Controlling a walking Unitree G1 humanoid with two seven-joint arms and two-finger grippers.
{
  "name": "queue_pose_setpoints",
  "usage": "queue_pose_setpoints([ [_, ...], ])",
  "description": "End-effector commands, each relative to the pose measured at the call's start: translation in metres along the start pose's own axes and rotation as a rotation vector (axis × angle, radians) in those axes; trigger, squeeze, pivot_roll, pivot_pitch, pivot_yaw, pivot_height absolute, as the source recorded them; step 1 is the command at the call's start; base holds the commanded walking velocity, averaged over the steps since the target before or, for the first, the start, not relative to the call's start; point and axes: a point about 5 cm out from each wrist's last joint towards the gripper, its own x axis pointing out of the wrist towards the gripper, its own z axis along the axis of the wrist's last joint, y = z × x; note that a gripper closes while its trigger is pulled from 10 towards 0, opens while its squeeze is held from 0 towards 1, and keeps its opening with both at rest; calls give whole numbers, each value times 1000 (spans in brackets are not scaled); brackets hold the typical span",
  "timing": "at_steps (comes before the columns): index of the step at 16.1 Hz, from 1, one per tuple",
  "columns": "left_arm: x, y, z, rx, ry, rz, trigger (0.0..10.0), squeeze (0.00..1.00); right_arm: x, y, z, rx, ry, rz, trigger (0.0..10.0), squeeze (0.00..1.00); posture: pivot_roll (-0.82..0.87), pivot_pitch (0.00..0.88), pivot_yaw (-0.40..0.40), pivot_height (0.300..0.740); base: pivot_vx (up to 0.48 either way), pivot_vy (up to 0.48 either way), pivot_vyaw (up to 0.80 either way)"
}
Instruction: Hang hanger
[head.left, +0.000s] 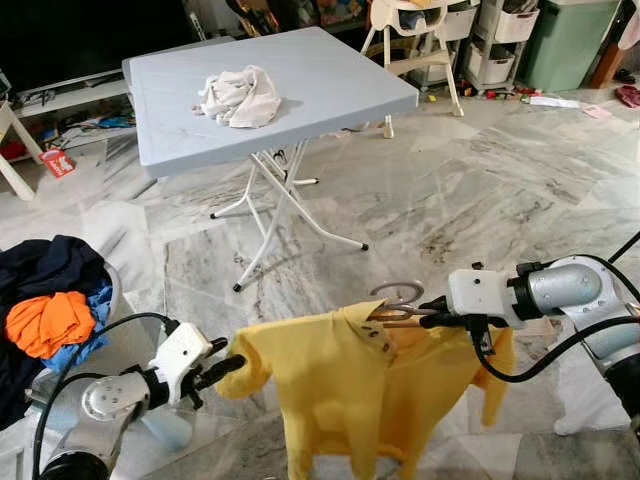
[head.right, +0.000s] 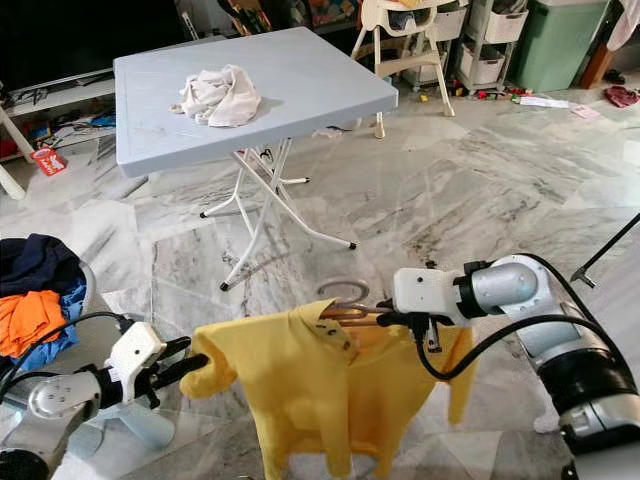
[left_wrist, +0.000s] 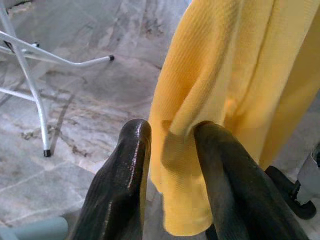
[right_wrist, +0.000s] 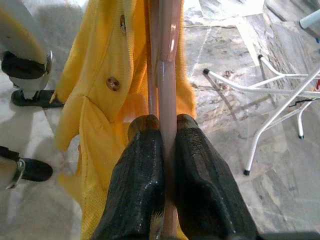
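Right wrist view is showing the right gripper (right_wrist: 167, 145) clamping the hanger (right_wrist: 169, 60) inside the yellow shirt (head.left: 350, 390). The left gripper (left_wrist: 172, 150) is open around a sleeve. Keep the hanger level while carrying. A laundry basket (head.left: 112, 290) is holding dark and orange clothes (head.left: 48, 320).

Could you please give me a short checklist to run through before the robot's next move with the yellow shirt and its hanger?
1. Right tool shut on the pinkish hanger: ok.
2. Left tool pinching the sleeve of the yellow buttoned polo shirt: not yet; still open around it.
3. Hanger's plastic hook free and uncovered by cloth: ok.
4. Shirt seated evenly on the hanger: cannot tell; the fabric hangs bunched.
5. Rail or rack to hang it on in sight: not ok; ahead stands a grey folding table with a crumpled white cloth.
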Motion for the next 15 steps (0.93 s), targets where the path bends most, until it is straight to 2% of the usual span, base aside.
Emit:
queue_pose_setpoints([
  [1,1,2,3,4,-3,-12,0,0,-7,-7,9,-28,-40,-38,0,0,-49,44,90,740,0,0,0],
  [6,2,2,1,-12,-3,-21,0,0,-7,-6,9,-21,-41,-46,0,0,-47,40,96,740,0,0,0],
  [15,-10,8,-9,-41,25,41,0,0,-7,-9,7,-18,-34,-58,0,0,-37,32,83,740,0,0,0],
])
